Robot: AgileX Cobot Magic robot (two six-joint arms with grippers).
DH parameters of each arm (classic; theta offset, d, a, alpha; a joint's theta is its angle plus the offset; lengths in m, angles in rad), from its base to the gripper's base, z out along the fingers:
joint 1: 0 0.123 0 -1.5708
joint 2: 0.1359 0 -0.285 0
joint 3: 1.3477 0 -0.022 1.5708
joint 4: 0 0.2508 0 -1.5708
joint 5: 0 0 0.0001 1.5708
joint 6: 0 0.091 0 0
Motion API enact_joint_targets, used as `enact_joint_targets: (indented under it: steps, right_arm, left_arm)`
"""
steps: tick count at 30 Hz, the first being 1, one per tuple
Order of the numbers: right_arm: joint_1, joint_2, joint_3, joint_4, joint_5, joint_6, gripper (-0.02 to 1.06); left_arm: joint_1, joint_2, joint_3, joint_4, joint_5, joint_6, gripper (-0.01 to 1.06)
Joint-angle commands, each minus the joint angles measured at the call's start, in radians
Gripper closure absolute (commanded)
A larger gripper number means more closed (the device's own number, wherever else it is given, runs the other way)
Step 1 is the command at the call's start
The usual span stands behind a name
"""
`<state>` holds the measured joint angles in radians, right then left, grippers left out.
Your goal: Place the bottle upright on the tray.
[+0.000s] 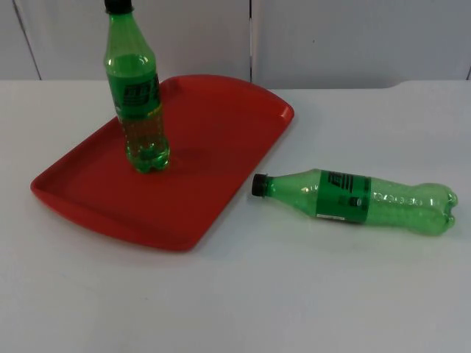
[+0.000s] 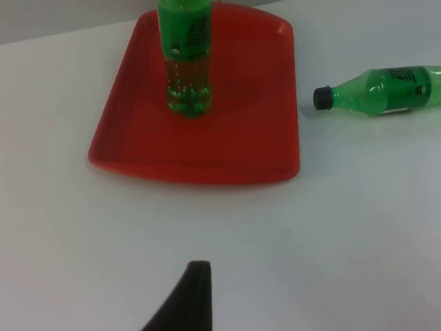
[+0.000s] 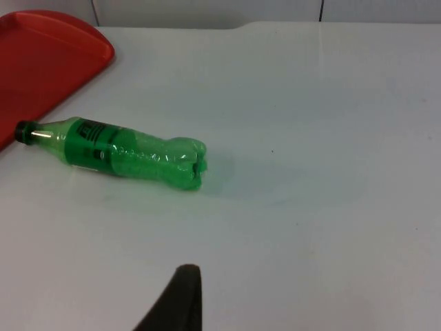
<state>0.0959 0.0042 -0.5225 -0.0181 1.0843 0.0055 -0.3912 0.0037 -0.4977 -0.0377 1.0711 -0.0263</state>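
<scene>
A green bottle (image 1: 140, 110) with a black cap stands upright on the red tray (image 1: 213, 147), toward its left side. A second green bottle (image 1: 360, 198) lies on its side on the white table to the right of the tray, its black cap pointing at the tray's edge. In the left wrist view, my left gripper (image 2: 189, 296) hangs over bare table, well back from the tray (image 2: 241, 138) and the standing bottle (image 2: 186, 62). The lying bottle (image 2: 386, 89) shows there too. My right gripper (image 3: 176, 300) is over the table, a good way short of the lying bottle (image 3: 124, 152), holding nothing.
The white table top (image 1: 331, 294) spreads in front of and to the right of the tray. A grey partition wall (image 1: 353, 37) closes the back. A corner of the tray (image 3: 48, 55) lies beyond the lying bottle's cap in the right wrist view.
</scene>
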Motion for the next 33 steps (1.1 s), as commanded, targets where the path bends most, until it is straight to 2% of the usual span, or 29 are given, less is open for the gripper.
enact_joint_targets:
  steps: [1,33]
  right_arm:
    - [-0.007,-0.004,0.007,0.002,-0.007,0.002,-0.01]
    - [-0.007,-0.004,0.007,0.002,-0.007,0.002,-0.01]
  left_arm:
    - [-0.007,-0.004,0.005,-0.011,0.001,-0.005,0.0]
    - [-0.007,-0.004,0.005,-0.011,0.001,-0.005,0.0]
